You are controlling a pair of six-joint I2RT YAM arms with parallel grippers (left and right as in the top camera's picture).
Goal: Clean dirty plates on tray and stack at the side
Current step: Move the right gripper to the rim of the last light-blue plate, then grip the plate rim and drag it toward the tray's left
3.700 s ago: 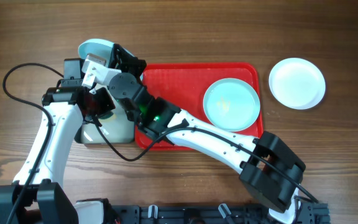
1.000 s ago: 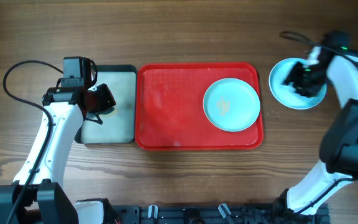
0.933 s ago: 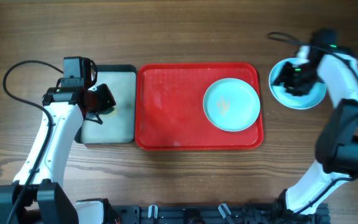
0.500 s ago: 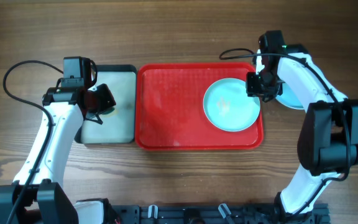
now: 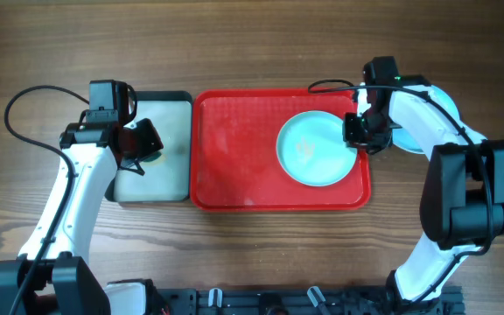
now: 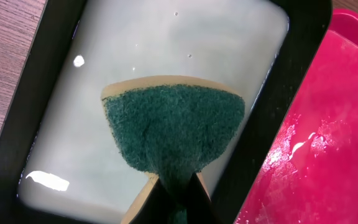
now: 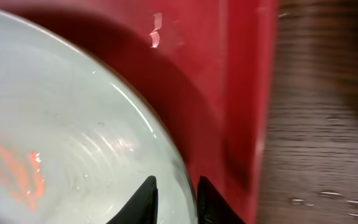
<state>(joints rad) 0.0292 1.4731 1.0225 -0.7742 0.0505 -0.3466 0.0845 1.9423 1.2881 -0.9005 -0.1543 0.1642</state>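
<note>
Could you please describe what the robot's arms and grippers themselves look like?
Both arms have white curved links joined by bulky black joints. The left arm trails a looping black cable; the right arm shows a small green light. The left gripper and right gripper end in slim dark fingers.

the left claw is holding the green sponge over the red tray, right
Not quite. The left claw holds the green sponge over the black-rimmed tray, not the red tray beside it; the left wrist view shows this.
</note>
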